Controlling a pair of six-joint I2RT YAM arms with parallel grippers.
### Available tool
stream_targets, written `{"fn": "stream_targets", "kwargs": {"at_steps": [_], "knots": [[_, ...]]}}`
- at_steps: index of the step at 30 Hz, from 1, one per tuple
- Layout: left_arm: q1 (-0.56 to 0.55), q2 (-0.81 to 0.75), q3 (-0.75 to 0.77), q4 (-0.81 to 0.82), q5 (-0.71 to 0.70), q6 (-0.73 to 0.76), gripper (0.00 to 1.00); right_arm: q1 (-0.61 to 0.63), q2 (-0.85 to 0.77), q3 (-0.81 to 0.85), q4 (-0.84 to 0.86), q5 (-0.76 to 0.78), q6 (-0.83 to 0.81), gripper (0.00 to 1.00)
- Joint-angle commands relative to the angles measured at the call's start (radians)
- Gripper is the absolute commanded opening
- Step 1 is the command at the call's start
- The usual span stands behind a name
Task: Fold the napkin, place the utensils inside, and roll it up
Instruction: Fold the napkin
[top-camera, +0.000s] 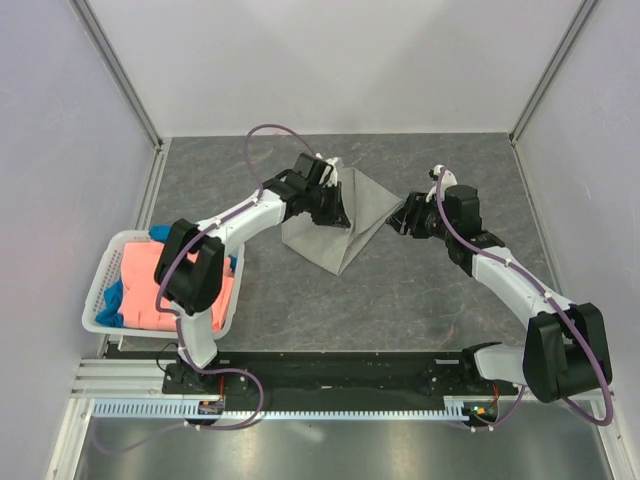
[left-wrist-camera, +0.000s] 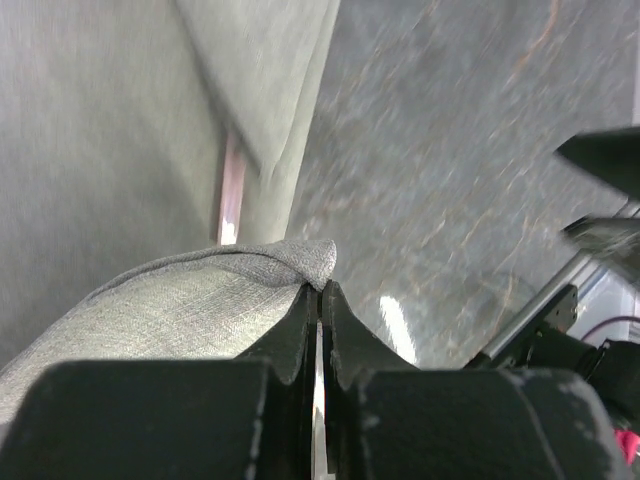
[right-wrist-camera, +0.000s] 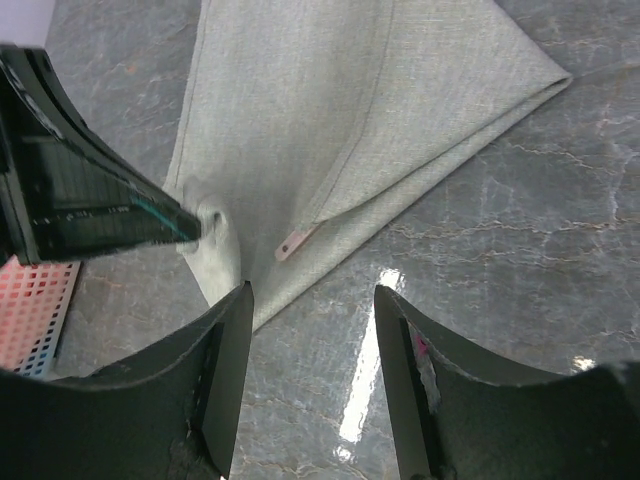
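The light grey napkin (top-camera: 325, 245) lies folded to a point on the dark stone table, with one corner lifted. My left gripper (left-wrist-camera: 320, 288) is shut on that lifted corner of the napkin (left-wrist-camera: 130, 310); in the top view the left gripper (top-camera: 347, 224) hangs over the cloth's middle. A pinkish-brown utensil (right-wrist-camera: 295, 242) pokes out from under a fold, and the left wrist view shows the utensil (left-wrist-camera: 231, 195) as a thin strip. My right gripper (right-wrist-camera: 312, 300) is open with nothing between its fingers, held well above bare table just beside the edge of the napkin (right-wrist-camera: 350, 110). From above, the right gripper (top-camera: 399, 222) sits by the cloth's right side.
A white basket (top-camera: 100, 290) at the left table edge holds a coral-orange cloth (top-camera: 155, 285) and a blue cloth (top-camera: 112, 300). Metal frame posts stand at the back corners. The left arm's fingers (right-wrist-camera: 110, 205) reach into the right wrist view, close to the right gripper.
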Motion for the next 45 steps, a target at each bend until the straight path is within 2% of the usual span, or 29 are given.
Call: {"fn": "stream_targets", "kwargs": {"at_steps": [1, 9, 21, 31, 45], "knots": [[-0.003, 0.059, 0.151, 0.038, 0.048, 0.086, 0.02, -0.015, -0.016, -0.002, 0.002, 0.028, -0.027, 0.60], [-0.010, 0.227, 0.382, 0.037, 0.119, 0.153, 0.02, -0.045, -0.002, -0.001, 0.002, 0.034, -0.036, 0.60], [-0.013, 0.382, 0.579, 0.025, 0.130, 0.161, 0.02, -0.078, 0.049, -0.001, 0.005, 0.013, -0.055, 0.60], [-0.013, 0.437, 0.691, 0.026, 0.108, 0.146, 0.02, -0.101, 0.076, -0.004, 0.014, -0.006, -0.061, 0.60], [-0.016, 0.483, 0.752, 0.032, 0.127, 0.138, 0.02, -0.121, 0.090, -0.013, 0.031, -0.030, -0.053, 0.60]]}}
